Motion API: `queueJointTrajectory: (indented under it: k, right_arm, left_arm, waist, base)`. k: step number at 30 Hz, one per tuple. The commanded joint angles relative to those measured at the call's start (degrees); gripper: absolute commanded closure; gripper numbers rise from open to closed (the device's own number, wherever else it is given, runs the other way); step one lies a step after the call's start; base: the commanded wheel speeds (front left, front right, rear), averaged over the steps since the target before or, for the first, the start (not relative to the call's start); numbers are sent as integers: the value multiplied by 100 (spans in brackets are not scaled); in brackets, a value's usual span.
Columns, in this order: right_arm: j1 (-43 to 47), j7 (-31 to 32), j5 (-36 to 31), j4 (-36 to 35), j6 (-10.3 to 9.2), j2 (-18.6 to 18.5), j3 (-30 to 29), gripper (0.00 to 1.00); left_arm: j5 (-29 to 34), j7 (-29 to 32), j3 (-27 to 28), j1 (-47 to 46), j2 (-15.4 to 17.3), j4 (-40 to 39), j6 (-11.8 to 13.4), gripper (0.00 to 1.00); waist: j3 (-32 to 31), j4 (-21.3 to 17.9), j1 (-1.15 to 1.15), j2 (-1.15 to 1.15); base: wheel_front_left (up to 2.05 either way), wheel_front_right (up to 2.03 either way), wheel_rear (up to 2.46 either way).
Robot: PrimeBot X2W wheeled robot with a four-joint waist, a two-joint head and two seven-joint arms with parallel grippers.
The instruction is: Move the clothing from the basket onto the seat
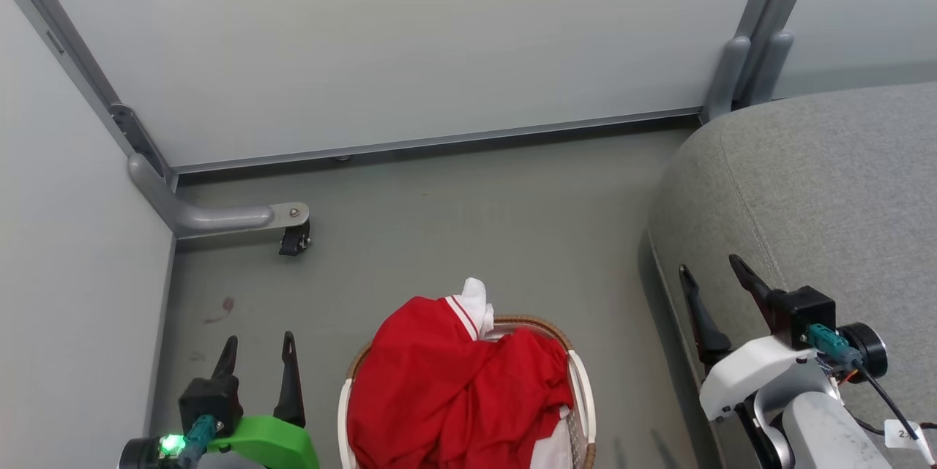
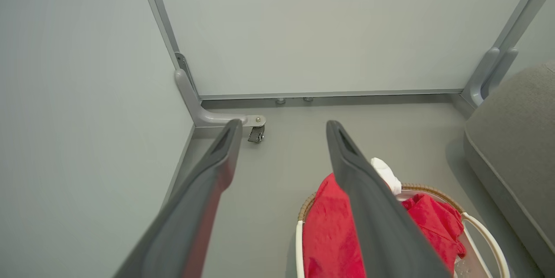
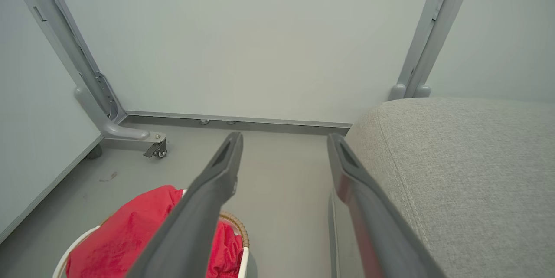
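Two grippers are hanging wide and empty: left gripper (image 1: 260,341), right gripper (image 1: 709,265) | clothing (image 1: 454,388) is lying heaped in the basket (image 1: 545,324) on the floor (image 1: 476,235), beside the seat (image 1: 827,184) | risk: a shallow pinch may be dropping fabric or dragging the basket.

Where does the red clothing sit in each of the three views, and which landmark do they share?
Head view: clothing bottom centre, heaped in the basket.
Left wrist view: bottom, right of centre.
Right wrist view: bottom left.
Shared landmark: the black caster wheel.
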Motion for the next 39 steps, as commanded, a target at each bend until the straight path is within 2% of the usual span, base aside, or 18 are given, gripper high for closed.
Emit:
queueJointTrajectory:
  k: [1,11,17,21,31,39]
  right_arm:
    - [-133,-49,-120,-44,2,-35,44,0]
    - [-843,-135,-457,-526,0,66,150,0]
    - [-1288,-129,-387,-923,-1,112,196,0]
    - [-1559,-129,-340,-1238,-1,150,208,0]
    - [-1862,-129,-275,-1640,-1,295,300,0]
    - [-1968,-129,-219,-1701,-1,345,439,0]
  left_arm:
    - [143,-43,-40,-39,2,16,-33,0]
    - [432,-128,-350,-752,-17,246,-264,0]
    - [278,-121,-599,-1381,-12,618,-418,0]
    - [308,-121,-756,-1926,-10,1142,-498,0]
    - [554,-121,-991,-2784,126,2294,-539,0]
    - [711,-121,-1109,-3199,181,3386,-374,0]
  waist:
    - [101,-45,0,0]
    - [1168,-439,0,0]
    - [1923,-712,0,0]
    - [2479,-898,0,0]
    - [3288,-1122,0,0]
    - [3707,-1193,0,0]
  base:
    - [0,0,0]
    - [0,0,0]
    - [0,0,0]
    - [0,0,0]
    - [0,0,0]
    - [0,0,0]
